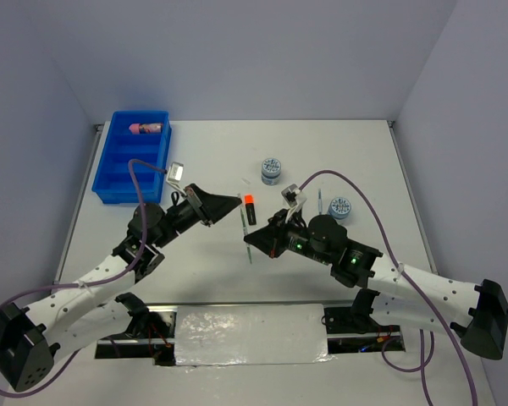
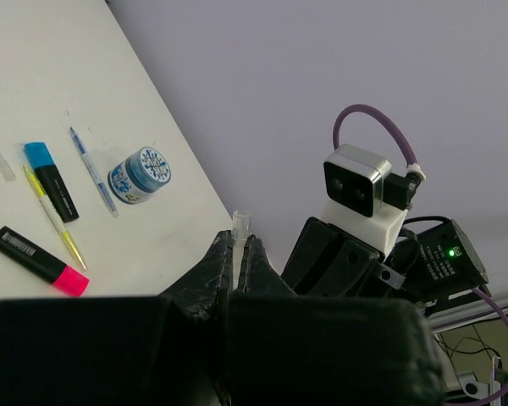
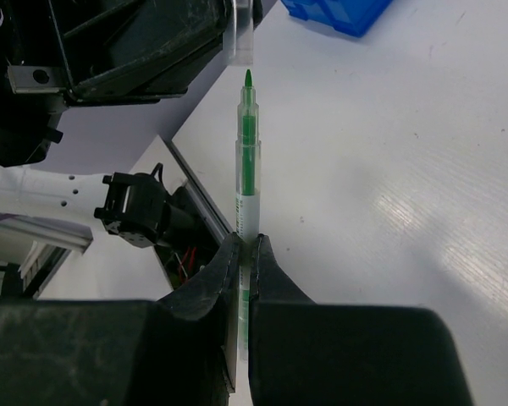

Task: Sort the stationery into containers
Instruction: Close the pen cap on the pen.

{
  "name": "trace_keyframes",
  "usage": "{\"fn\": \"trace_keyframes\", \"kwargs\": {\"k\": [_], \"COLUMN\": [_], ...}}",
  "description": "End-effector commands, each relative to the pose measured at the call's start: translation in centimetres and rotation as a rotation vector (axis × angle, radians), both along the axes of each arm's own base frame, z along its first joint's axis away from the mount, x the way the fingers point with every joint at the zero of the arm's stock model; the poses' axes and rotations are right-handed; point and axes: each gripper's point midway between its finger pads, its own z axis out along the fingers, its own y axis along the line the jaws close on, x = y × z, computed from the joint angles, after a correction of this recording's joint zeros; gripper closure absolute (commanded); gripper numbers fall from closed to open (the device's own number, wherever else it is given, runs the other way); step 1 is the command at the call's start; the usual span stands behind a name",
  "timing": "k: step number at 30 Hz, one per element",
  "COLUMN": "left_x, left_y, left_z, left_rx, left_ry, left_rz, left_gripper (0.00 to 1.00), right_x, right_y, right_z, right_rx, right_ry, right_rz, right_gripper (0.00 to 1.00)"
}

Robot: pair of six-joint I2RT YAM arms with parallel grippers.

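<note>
My right gripper (image 3: 245, 245) is shut on a thin green pen (image 3: 247, 169), whose bare tip points at a clear pen cap (image 3: 242, 34). My left gripper (image 2: 237, 241) is shut on that cap (image 2: 240, 223). From above, the two grippers (image 1: 235, 203) (image 1: 259, 240) meet over the table's middle with the green pen (image 1: 245, 237) between them. The blue tray (image 1: 110, 173) stands at the back left with a pink cylinder (image 1: 148, 128) in its far compartment. An orange-capped marker (image 1: 249, 207) lies beside the grippers.
Two round jars with patterned lids (image 1: 272, 169) (image 1: 340, 207) and a thin pen (image 1: 320, 201) lie right of centre. In the left wrist view, a blue-capped marker (image 2: 51, 178), a pink-capped marker (image 2: 38, 260), a yellow pen (image 2: 55, 216) and a blue pen (image 2: 93, 169) lie near a jar (image 2: 140, 175).
</note>
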Motion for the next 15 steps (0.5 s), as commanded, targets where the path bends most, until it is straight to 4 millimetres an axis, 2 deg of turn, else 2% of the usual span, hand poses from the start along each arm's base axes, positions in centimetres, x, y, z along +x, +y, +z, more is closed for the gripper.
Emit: {"fn": "trace_keyframes", "kwargs": {"k": [1, 8, 15], "left_x": [0.24, 0.38, 0.27], "left_y": [0.08, 0.01, -0.13], "left_z": [3.21, 3.69, 3.0], "left_rx": [-0.034, -0.041, -0.031], "left_ry": [-0.093, -0.103, -0.096], "left_rz": [0.02, 0.02, 0.009], "left_gripper": [1.0, 1.0, 1.0], "right_x": [-0.29, -0.49, 0.09], "right_y": [0.44, 0.52, -0.32], "right_z": [1.97, 1.9, 2.4], "right_rx": [0.037, 0.039, 0.035], "right_ry": [-0.036, -0.037, -0.048], "right_rz": [0.015, 0.021, -0.028], "right_gripper": [1.0, 1.0, 1.0]}}
